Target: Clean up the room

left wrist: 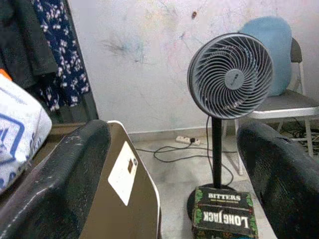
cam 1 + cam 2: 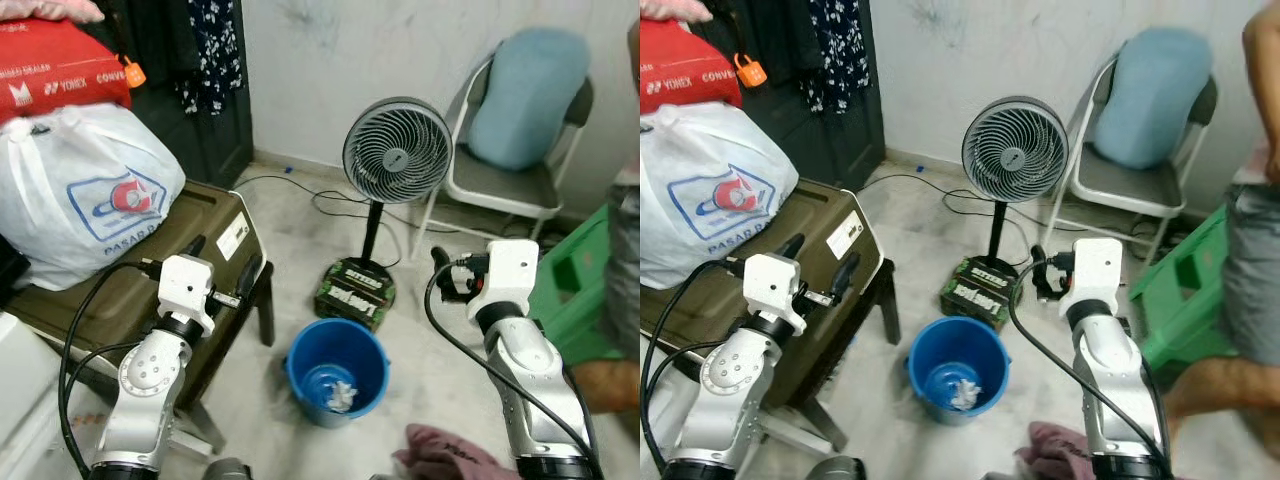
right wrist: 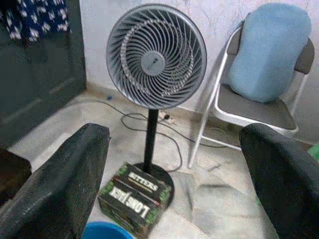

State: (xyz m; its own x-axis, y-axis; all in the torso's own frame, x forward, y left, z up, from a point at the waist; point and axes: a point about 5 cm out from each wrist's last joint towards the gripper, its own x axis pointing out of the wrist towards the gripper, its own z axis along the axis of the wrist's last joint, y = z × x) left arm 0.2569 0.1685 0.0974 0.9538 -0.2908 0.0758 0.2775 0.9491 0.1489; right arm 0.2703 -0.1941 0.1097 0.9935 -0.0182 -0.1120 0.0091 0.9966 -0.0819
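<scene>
A blue bucket (image 2: 337,370) stands on the floor between my arms, with a crumpled white scrap (image 2: 343,393) at its bottom. A dull pink cloth (image 2: 445,455) lies on the floor by my right arm's base. My left gripper (image 2: 225,262) is raised over the edge of an olive case (image 2: 130,300), open and holding nothing. Level with it on the right, my right gripper (image 2: 443,278) is also open and holds nothing. Both point toward a grey standing fan (image 2: 396,150) with a dark printed box (image 2: 357,290) on its base.
A white plastic bag (image 2: 80,190) sits on the olive case, with a red bag (image 2: 60,65) behind it. A folding chair (image 2: 500,185) with a blue cushion (image 2: 525,95) stands by the far wall. A green crate (image 2: 580,290) and a person's legs (image 2: 1245,260) are at right. Cables (image 2: 330,205) run over the floor.
</scene>
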